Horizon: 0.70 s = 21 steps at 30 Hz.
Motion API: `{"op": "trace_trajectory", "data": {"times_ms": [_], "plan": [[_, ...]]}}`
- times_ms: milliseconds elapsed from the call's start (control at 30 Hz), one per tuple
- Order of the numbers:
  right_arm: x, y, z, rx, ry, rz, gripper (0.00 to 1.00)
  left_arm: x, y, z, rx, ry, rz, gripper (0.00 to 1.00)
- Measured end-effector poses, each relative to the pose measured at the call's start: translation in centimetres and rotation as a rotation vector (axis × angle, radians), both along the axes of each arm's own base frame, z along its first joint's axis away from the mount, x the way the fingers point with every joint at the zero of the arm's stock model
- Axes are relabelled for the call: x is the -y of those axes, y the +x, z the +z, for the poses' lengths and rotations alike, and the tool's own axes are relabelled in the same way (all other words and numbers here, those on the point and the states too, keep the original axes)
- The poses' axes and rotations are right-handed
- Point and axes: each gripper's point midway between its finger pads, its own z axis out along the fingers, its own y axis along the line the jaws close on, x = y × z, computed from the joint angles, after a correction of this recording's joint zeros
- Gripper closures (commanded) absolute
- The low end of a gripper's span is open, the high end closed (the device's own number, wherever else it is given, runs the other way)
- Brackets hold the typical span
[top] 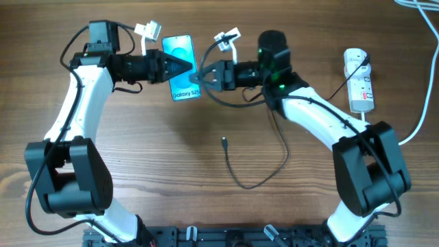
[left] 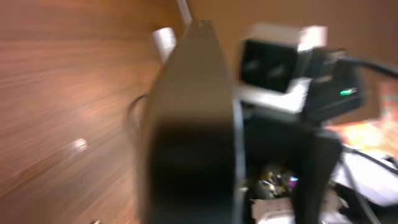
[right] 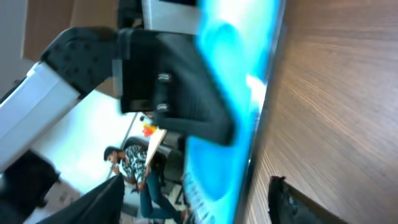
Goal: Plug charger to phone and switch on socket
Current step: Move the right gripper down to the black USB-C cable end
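The phone [top: 180,63], its teal screen lit, is at the back middle of the table. My left gripper [top: 184,66] is shut on it from the left, with one black finger [right: 186,106] lying across the screen. My right gripper [top: 201,76] is open, and its two fingers straddle the phone's lower right edge [right: 230,124] without closing. The left wrist view is blurred and shows the phone's dark edge [left: 186,124] close up. The charger's connector tip [top: 224,141] lies free on the table, and its black cable loops back toward the white socket [top: 359,80] at the far right.
The black cable's loop [top: 250,184] lies on the table in front of the right arm. A thick white cord [top: 425,75] runs from the socket along the right edge. The right arm's wrist camera block [left: 280,62] is to the right of the phone.
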Motion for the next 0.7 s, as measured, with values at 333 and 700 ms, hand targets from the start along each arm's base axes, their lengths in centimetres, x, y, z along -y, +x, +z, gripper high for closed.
{"op": "trace_trajectory", "data": {"times_ms": [333, 700], "plan": [[4.5, -2.7, -8.4, -0.289, -0.254, 0.005, 0.09, -3.2, -0.2, -7.4, -0.155, 0.373, 0.141, 0.96], [8.8, -4.1, -16.3, -0.371, -0.707, -0.162, 0.74, -5.1, -0.2, -13.3, -0.482, 0.409, 0.425, 0.96]]}}
